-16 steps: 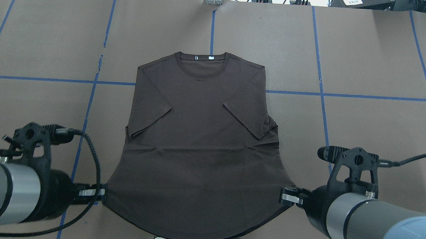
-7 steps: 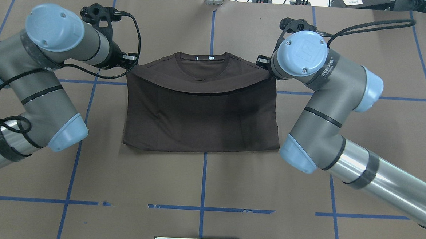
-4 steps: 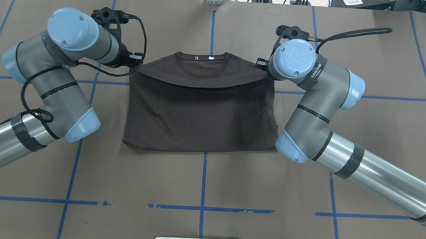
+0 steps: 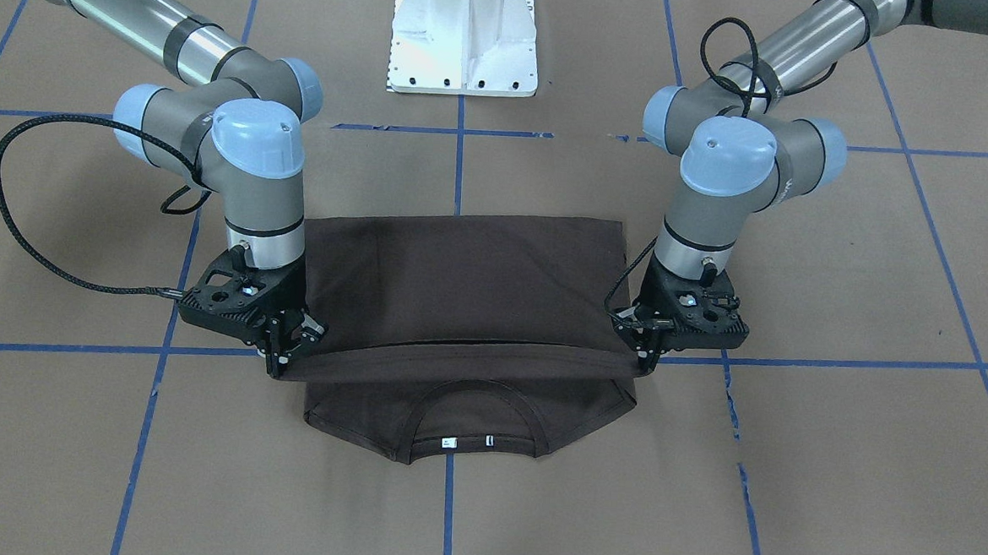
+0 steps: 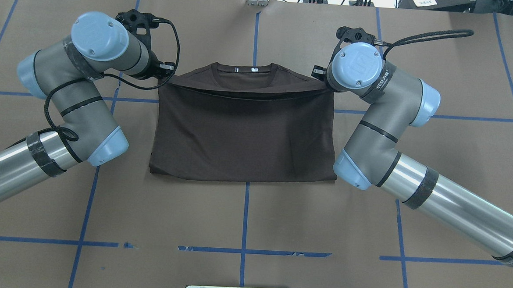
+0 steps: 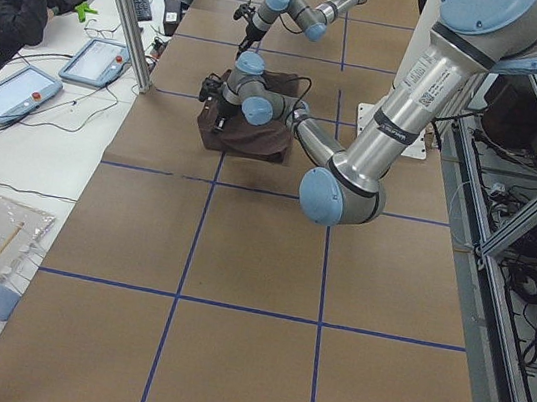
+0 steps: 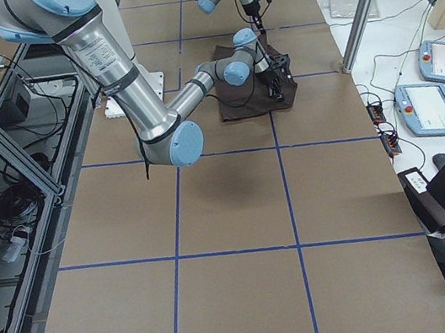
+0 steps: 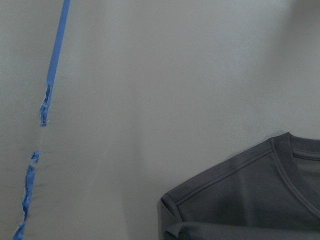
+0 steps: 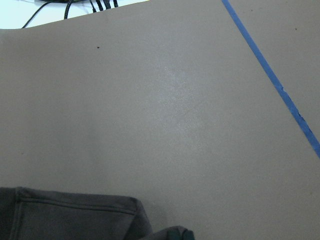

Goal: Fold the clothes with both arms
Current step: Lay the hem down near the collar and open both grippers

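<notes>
Jaws on both sides clamp the T-shirt (image 5: 244,134), which you see folded in half on the table (image 5: 434,193), hem (image 5: 246,97) just short of the collar (image 5: 245,69) at 12 o'clock. Left gripper (image 5: 169,71) holds its 10 o'clock corner, right gripper (image 5: 316,72) its 2 o'clock corner.

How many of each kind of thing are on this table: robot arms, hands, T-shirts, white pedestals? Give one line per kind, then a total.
Robot arms: 2, the left arm and the right arm
Hands: 2, the left hand and the right hand, each pinching the T-shirt's hem
T-shirt: 1
white pedestal: 1
Total: 6
</notes>
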Controlling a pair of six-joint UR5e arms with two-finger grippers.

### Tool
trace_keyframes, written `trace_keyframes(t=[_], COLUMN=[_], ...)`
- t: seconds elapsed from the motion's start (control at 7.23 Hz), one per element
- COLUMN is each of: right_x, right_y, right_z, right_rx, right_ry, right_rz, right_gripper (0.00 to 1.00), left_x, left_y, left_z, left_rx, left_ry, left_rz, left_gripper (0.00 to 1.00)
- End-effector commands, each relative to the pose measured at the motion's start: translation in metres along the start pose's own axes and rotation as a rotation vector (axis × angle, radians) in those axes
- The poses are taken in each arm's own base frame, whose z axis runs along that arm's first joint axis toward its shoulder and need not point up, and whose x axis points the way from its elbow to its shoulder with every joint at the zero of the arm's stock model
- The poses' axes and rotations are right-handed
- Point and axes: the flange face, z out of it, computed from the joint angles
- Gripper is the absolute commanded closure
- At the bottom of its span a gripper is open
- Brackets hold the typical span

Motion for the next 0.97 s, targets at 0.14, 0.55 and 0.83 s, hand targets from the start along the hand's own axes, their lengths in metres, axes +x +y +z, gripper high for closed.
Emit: trace_keyframes(t=[0.14,0.55,0.83], right_x=[0.000,-0.013,-0.017], right_y=[0.001,0.009,0.003], right_z=[0.010,0.003,-0.025], right_rx=[-0.005,0.024,-0.015], right_ry=[0.017,0.004,-0.064], right_rz=[-0.001,-0.046,-0.154], right_gripper=[1.00,0.00,0.00], left_x=[-0.005,-0.004,-0.010], left_y=[0.000,0.001,0.023], left_z=[0.010,-0.002,-0.050], left_rx=[-0.006,0.013,0.039], left_ry=[-0.015,0.010,0.082], left_rz=[-0.003,0.071,0.097], left_gripper=[1.00,0.00,0.00])
